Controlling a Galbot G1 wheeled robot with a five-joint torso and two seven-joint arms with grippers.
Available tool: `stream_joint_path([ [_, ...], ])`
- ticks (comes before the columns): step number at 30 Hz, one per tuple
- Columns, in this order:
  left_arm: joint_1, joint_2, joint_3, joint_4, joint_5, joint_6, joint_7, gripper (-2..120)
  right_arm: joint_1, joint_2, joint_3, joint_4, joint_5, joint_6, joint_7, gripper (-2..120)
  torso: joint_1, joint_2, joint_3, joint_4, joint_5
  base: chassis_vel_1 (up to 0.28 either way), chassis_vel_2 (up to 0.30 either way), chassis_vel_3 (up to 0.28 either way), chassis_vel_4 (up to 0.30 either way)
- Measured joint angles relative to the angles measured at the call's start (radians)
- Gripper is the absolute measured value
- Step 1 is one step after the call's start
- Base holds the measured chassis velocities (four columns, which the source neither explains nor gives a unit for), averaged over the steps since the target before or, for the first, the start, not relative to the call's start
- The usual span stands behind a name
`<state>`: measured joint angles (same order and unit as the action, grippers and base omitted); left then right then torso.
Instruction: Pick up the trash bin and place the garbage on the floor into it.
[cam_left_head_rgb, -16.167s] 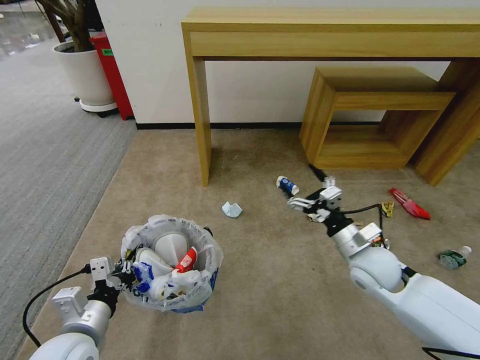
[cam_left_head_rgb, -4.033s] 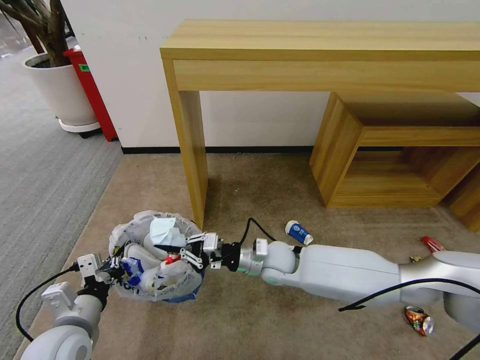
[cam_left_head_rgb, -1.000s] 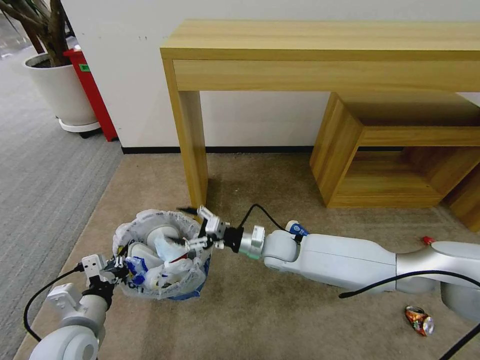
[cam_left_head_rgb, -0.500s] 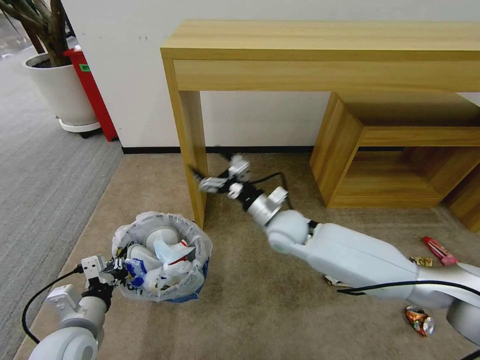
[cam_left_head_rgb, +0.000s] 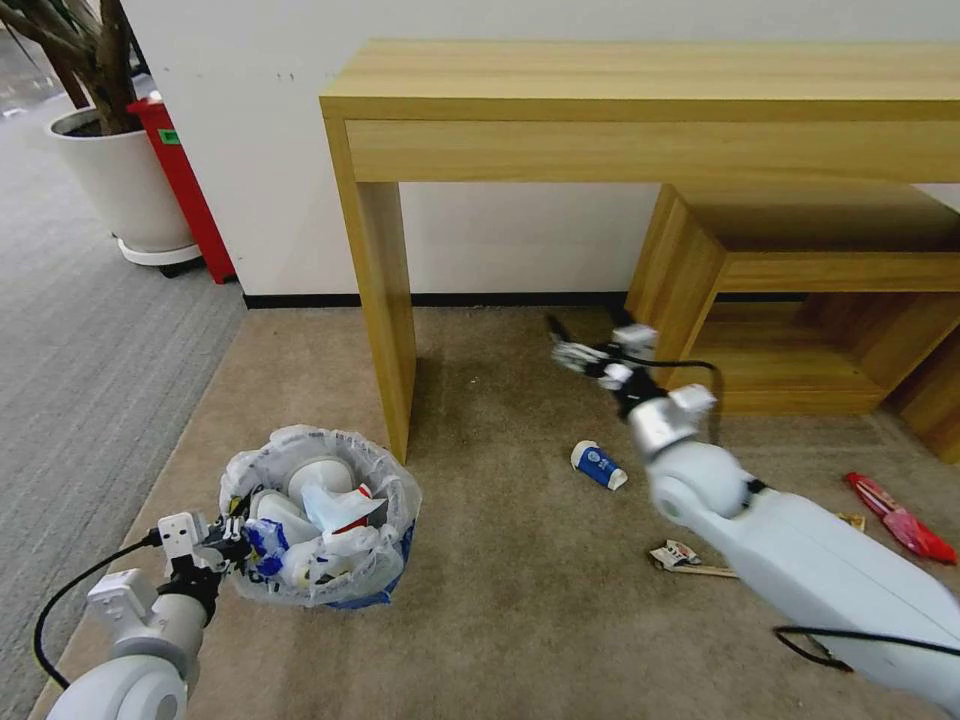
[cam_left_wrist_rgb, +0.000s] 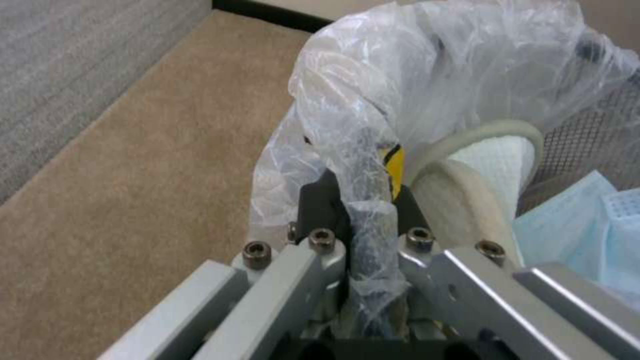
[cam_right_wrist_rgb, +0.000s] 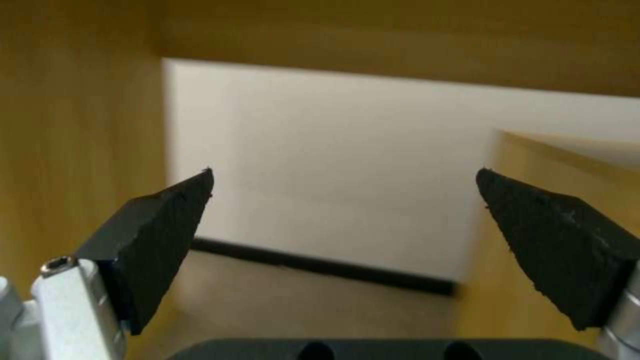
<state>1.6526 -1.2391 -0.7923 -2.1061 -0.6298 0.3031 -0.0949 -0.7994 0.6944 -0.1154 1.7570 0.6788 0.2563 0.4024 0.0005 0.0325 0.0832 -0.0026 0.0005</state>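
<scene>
Closest to us, our left gripper (cam_left_head_rgb: 232, 531) is pinched tight on the bagged rim of the trash bin (cam_left_head_rgb: 318, 530), which sits stuffed on the beige carpet (cam_left_head_rgb: 500, 620). Further out lie a carton (cam_left_head_rgb: 675, 556) and a blue-white cup (cam_left_head_rgb: 598, 465). Beyond them, our right gripper (cam_left_head_rgb: 572, 352) hangs wide apart, holding nothing, under the wooden table (cam_left_head_rgb: 640, 100).

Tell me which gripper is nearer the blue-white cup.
Right. The right gripper hangs open just beyond the cup; the left gripper is far off, shut on the bin rim.
</scene>
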Motion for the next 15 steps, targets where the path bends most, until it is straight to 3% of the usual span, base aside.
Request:
stream_joint_path([
  [2,0.004,-0.001,-0.002,-0.003,0.013,0.002,0.001,3,-0.075,-0.017,0.065,0.014,-0.023,-0.021,0.049,100,0.0,0.0,0.0,0.0002,-0.0001,0.0,0.0,0.0,0.0],
  [15,0.046,-0.029,-0.021,-0.028,0.056,-0.01,0.027,3,-0.177,-0.029,0.145,0.039,-0.079,-0.073,0.167,100,0.0,0.0,0.0,0.0005,-0.0004,0.0,0.0,0.0,0.0],
])
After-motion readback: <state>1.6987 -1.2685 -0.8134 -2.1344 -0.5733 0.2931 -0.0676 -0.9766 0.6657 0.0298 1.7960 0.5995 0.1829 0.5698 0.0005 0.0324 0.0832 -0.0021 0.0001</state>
